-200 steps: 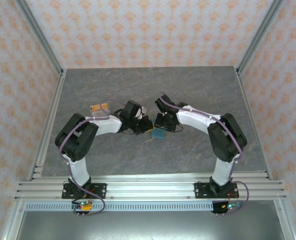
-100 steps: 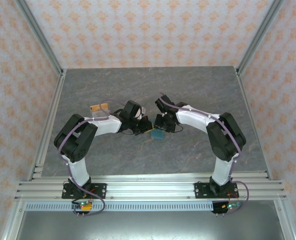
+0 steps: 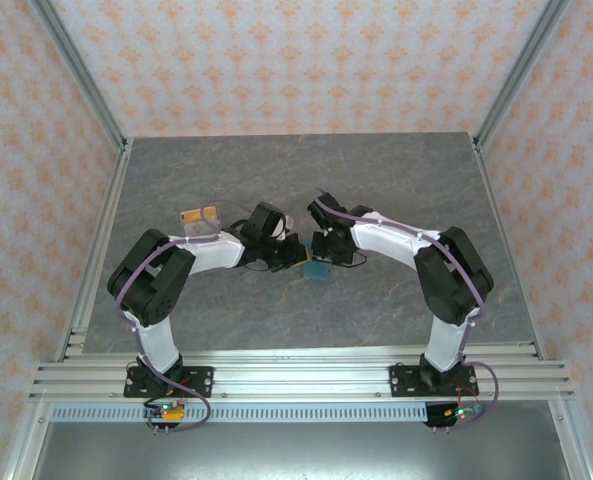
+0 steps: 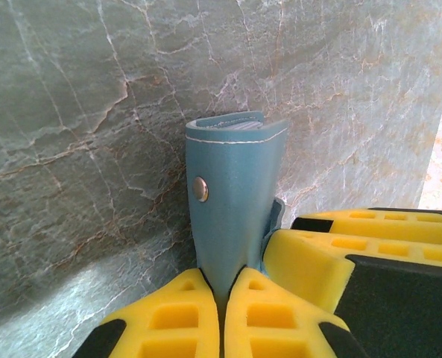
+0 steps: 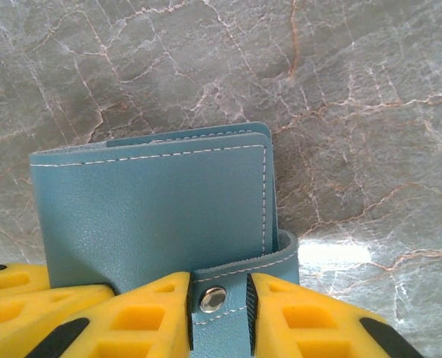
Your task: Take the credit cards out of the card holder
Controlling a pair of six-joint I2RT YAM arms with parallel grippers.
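Observation:
The teal card holder point(image 3: 318, 270) stands on edge at the middle of the table, folded shut, between both grippers. My left gripper point(image 4: 224, 287) is shut on its lower edge point(image 4: 232, 201), below a metal snap. Pale edges of the credit cards point(image 4: 235, 127) show in the fold at its far end. In the right wrist view the card holder point(image 5: 153, 209) faces me broadside, and my right gripper point(image 5: 219, 298) is closing on its closing tab point(image 5: 239, 270), one pad on each side of the snap. From above, the left gripper point(image 3: 296, 257) and right gripper point(image 3: 321, 255) meet over it.
A small orange and white object point(image 3: 201, 216) lies on the grey marble table point(image 3: 396, 180) to the left of the left arm's wrist. Metal frame rails point(image 3: 101, 240) and patterned walls border the table. Both arms bend inward toward the centre.
My right gripper's jaws have narrowed onto the closing tab and that wrist has shifted slightly. The left gripper has kept its grip and place.

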